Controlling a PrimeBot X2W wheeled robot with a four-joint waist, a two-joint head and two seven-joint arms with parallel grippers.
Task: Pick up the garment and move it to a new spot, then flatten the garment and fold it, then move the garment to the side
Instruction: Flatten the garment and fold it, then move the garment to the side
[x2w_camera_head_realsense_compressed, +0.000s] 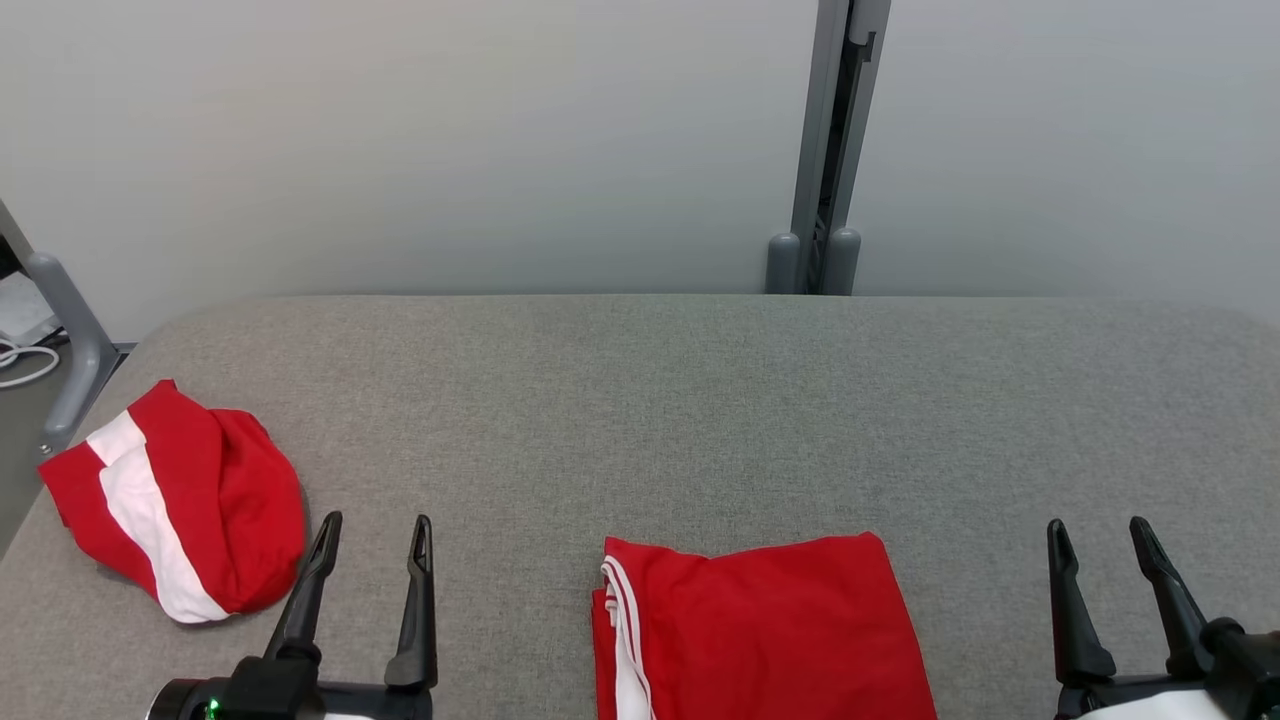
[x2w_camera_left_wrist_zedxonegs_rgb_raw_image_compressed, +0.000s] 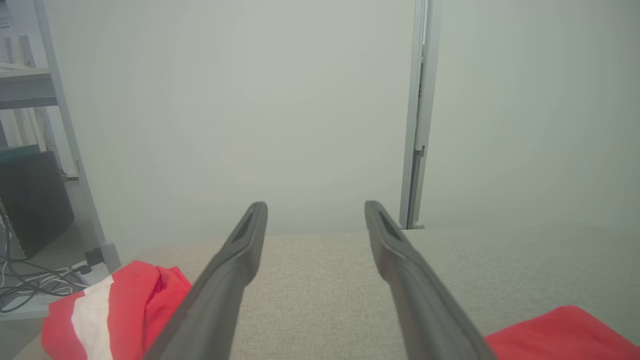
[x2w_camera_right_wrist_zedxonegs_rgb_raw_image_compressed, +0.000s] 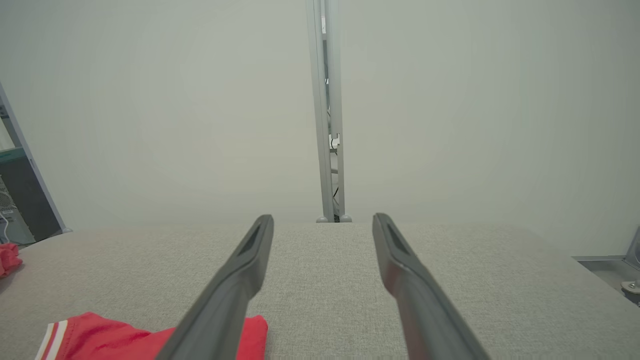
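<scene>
The right gripper (x2w_camera_right_wrist_zedxonegs_rgb_raw_image_compressed: 322, 220) stands spread and empty over the grey table (x2w_camera_right_wrist_zedxonegs_rgb_raw_image_compressed: 325, 300); a red garment (x2w_camera_right_wrist_zedxonegs_rgb_raw_image_compressed: 110, 337) lies left of the jaws, partly behind one.

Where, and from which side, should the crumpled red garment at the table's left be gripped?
Take the crumpled garment by its humped right side, probably from above with the open left gripper nearby: cloth mounds there, offering a fold to pinch.

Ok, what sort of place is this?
Probably a lab or test workstation, not a home: a grey fabric-covered table against bare partition panels, a metal post between them, and loose cables on the floor.
</scene>
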